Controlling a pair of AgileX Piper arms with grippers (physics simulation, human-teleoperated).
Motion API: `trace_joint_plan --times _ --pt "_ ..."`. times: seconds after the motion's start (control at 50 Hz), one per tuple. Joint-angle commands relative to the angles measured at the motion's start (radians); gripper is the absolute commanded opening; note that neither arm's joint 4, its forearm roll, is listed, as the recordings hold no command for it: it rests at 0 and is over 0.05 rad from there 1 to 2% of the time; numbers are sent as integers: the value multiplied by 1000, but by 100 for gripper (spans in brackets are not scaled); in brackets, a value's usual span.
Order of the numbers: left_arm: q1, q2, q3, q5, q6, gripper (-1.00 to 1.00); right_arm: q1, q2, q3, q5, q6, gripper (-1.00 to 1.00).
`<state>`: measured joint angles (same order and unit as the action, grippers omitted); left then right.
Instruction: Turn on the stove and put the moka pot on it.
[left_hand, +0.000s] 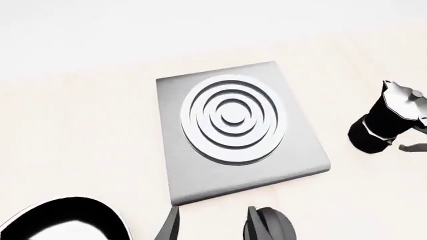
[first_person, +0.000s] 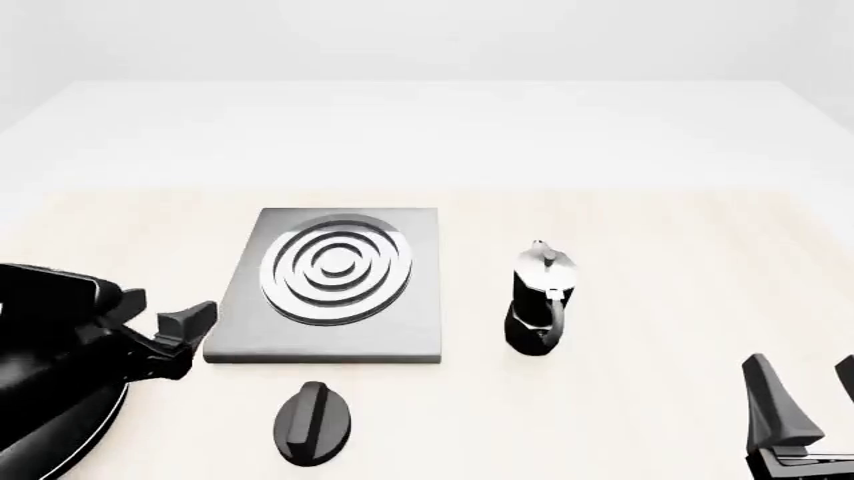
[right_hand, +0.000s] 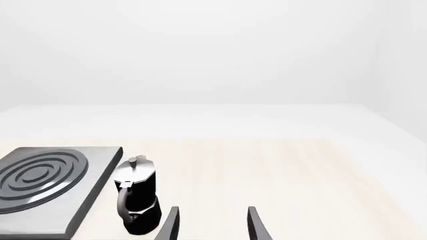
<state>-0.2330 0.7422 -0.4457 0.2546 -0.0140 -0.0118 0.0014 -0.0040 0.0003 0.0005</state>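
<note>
The stove (first_person: 334, 335) is a flat grey plate with silver burner rings left of the table's centre; it also shows in the left wrist view (left_hand: 300, 150) and the right wrist view (right_hand: 93, 180). Its black oval knob (first_person: 314, 422) lies apart, in front of the plate, and shows beside one finger in the left wrist view (left_hand: 275, 226). The moka pot (first_person: 541, 300) stands upright on the table right of the plate, seen also by both wrist cameras (left_hand: 385, 120) (right_hand: 137, 195). My left gripper (first_person: 180, 338) is open and empty at the plate's left front corner. My right gripper (first_person: 805, 395) is open and empty, near and right of the pot.
A black frying pan (first_person: 40, 440) lies at the near left, partly under my left arm; its rim shows in the left wrist view (left_hand: 60, 215). Light wooden tabletop (first_person: 667, 240) stretches right of the pot and behind the plate.
</note>
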Motion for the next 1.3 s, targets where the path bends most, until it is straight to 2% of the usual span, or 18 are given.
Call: trace_joint_plan --times 0.02,0.12,0.3,0.34,0.44,0.48,0.52,0.58,0.68,0.8,1.12,1.14,1.3 --pt "-105 100 -90 100 -51 100 0 1 1 1 0 100" --pt "-158 157 -109 106 -110 100 -1 0 0 1 1 100" --pt "-188 262 -102 46 -141 100 -3 0 -1 -3 9 100" --pt "-212 303 -93 31 -172 100 -4 0 -2 -3 11 100" --pt "-223 332 -90 10 -174 100 -4 0 -2 -3 14 100" --pt "-242 356 -88 3 -202 100 -4 0 -1 -4 15 100" --pt "-232 356 -89 -1 -189 100 -3 0 -1 -3 16 100" --pt "-247 398 -84 -17 -218 100 -1 0 -2 0 20 100" --pt "-223 403 -85 -35 -179 100 0 1 0 -1 23 100" --pt "-250 464 -56 -87 -215 100 0 2 1 -1 27 100" --pt "-279 547 -44 -149 -249 100 0 5 3 -3 38 100" --pt "-296 613 -28 -203 -266 100 -2 4 3 -4 40 100" --pt "-307 658 -23 -239 -277 100 -3 1 3 -5 44 100"
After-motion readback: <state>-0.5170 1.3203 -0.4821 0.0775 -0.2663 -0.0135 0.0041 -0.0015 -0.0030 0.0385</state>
